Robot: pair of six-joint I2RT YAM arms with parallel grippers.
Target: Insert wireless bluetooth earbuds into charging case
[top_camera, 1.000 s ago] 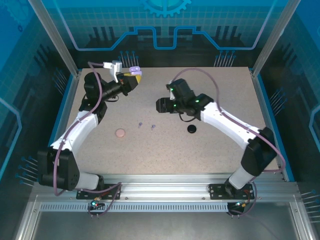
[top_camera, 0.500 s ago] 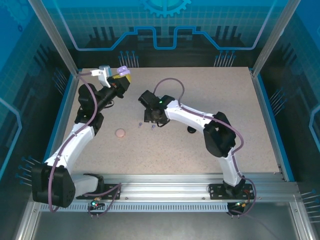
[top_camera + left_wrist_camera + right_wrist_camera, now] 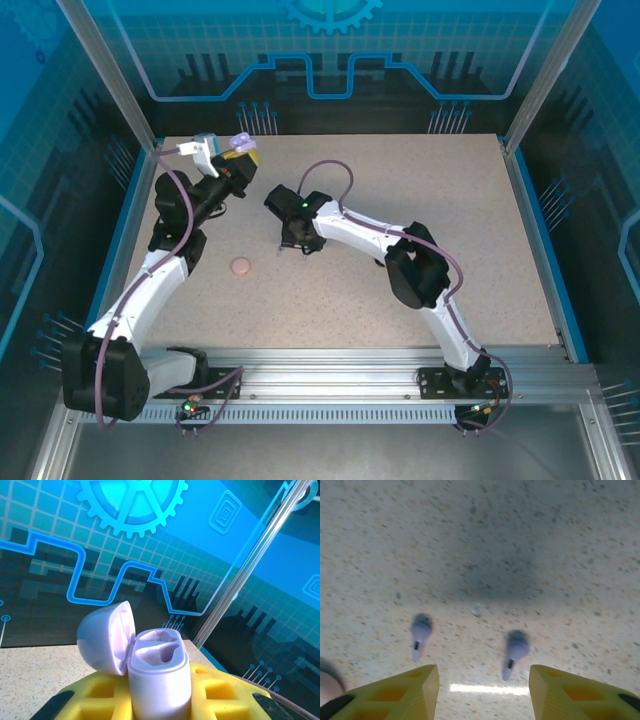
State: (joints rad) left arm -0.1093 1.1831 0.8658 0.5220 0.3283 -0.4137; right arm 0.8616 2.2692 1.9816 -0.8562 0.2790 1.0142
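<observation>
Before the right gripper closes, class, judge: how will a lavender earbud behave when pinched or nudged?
Likely very light: the lavender earbud is tiny beside the open right gripper. Its rounded head and thin stem suggest it may pivot or slip when pinched.

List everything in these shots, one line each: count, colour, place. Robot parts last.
charging case: one, lavender, lid open and both sockets empty, held above the table's far left corner.
earbuds: two, lavender, lying apart on the table just ahead of the right gripper's fingers.
round case: one, pale pink, shut, on the table left of centre.
table: one, speckled beige, under both arms.
back wall: one, blue with a gear print, behind the table.
left gripper: one, yellow pads, shut on the charging case.
right gripper: one, yellow pads, open, low over the earbuds.
</observation>
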